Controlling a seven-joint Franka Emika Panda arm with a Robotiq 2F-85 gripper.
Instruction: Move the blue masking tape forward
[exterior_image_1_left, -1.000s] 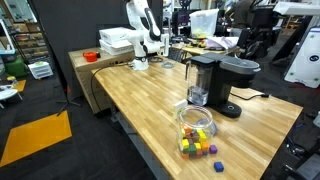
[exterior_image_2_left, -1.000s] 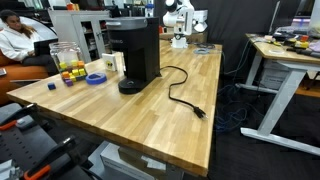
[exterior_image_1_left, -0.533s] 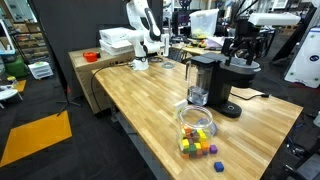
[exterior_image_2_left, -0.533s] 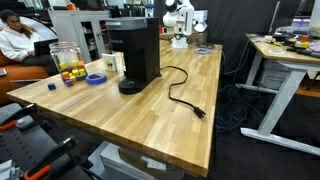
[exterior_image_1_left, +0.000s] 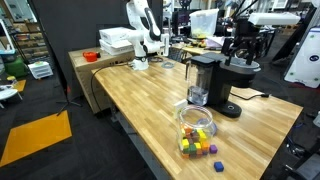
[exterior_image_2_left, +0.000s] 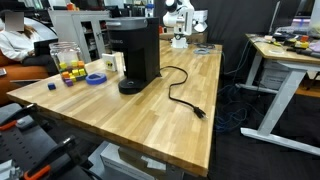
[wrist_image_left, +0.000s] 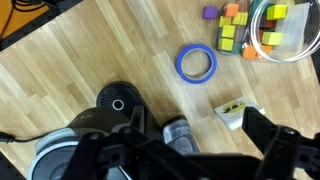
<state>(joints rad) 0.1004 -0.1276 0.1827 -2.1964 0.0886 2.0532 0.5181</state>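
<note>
The blue masking tape (wrist_image_left: 197, 63) lies flat on the wooden table, a blue-purple ring with an open centre. In an exterior view it (exterior_image_2_left: 96, 78) sits between the jar of cubes (exterior_image_2_left: 68, 62) and the black coffee maker (exterior_image_2_left: 135, 50). My gripper (wrist_image_left: 196, 128) hangs high above the table with its dark fingers wide apart and empty; the tape is ahead of the fingertips in the wrist view. In an exterior view the gripper (exterior_image_1_left: 243, 45) is above and behind the coffee maker (exterior_image_1_left: 215, 80), and the tape shows faintly through the clear jar there.
Loose coloured cubes (wrist_image_left: 230, 30) lie by the clear jar (wrist_image_left: 280, 30). A small white packet (wrist_image_left: 235, 110) lies beside the coffee maker (wrist_image_left: 110, 115). The power cord (exterior_image_2_left: 185, 95) trails across the table. The table edge is well away from the tape.
In the exterior view the arm shifted slightly over the coffee maker between one second and half a second ago. Since then nothing has visibly moved.
</note>
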